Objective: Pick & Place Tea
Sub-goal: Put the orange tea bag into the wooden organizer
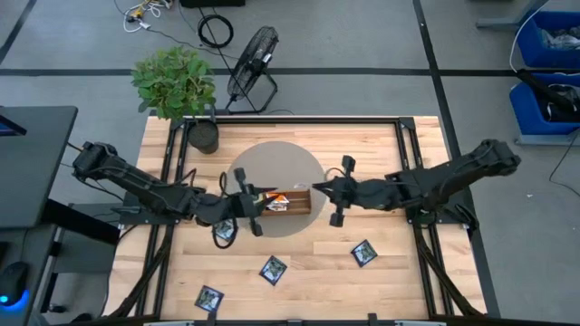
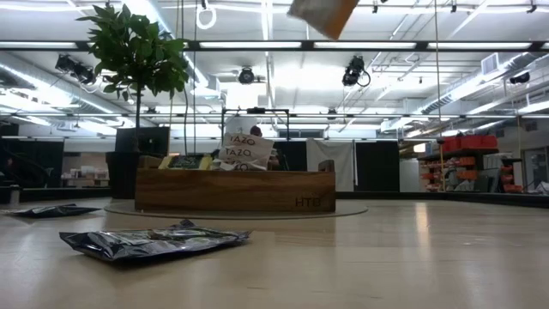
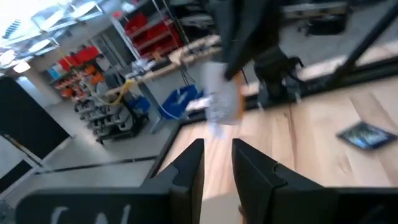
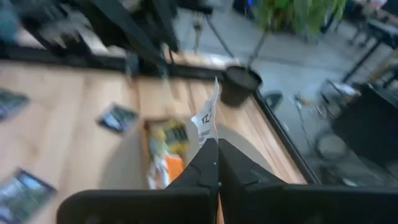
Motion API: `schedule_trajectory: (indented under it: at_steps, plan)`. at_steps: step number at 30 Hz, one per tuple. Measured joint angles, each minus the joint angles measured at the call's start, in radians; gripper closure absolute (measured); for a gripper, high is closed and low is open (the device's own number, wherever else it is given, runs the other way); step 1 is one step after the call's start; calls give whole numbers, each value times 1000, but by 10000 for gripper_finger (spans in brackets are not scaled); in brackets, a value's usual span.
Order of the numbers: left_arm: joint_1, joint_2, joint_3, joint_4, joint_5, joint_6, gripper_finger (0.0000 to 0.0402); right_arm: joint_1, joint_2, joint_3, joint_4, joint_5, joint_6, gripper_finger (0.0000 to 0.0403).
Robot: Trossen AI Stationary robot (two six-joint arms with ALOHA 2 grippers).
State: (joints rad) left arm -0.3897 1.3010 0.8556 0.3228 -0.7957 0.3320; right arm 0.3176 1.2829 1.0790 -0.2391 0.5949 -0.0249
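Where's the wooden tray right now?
In the high view the wooden tray sits mid-table on the grey round mat, between the left hand and right hand.

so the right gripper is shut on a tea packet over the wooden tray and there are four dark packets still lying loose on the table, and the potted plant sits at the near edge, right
Not quite: the potted plant stands at the table's far edge, as the high view shows. The rest holds: the right gripper is shut on a tea packet over the wooden tray, and four dark packets lie loose on the table.
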Motion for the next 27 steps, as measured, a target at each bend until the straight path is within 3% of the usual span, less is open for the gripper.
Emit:
schedule_trajectory:
  at_steps: [5, 10, 13, 17, 27]
  plan:
    - [7, -5, -69, 176, -4, 15, 314, 37, -56, -180, 363, 47, -61, 403]
    - [6, -6, -167, 443, 55, 20, 314, 29, -51, -335, 802, -6, -141, 403]
    - [7, -6, -213, 621, 93, 8, 314, 16, -29, -377, 951, -38, -169, 403]
    - [28, -6, -226, 672, 125, -76, 314, -9, 14, -377, 1082, -151, -175, 403]
    - [64, -8, -226, 675, 233, -216, 314, -54, 169, -253, 1109, -219, -251, 403]
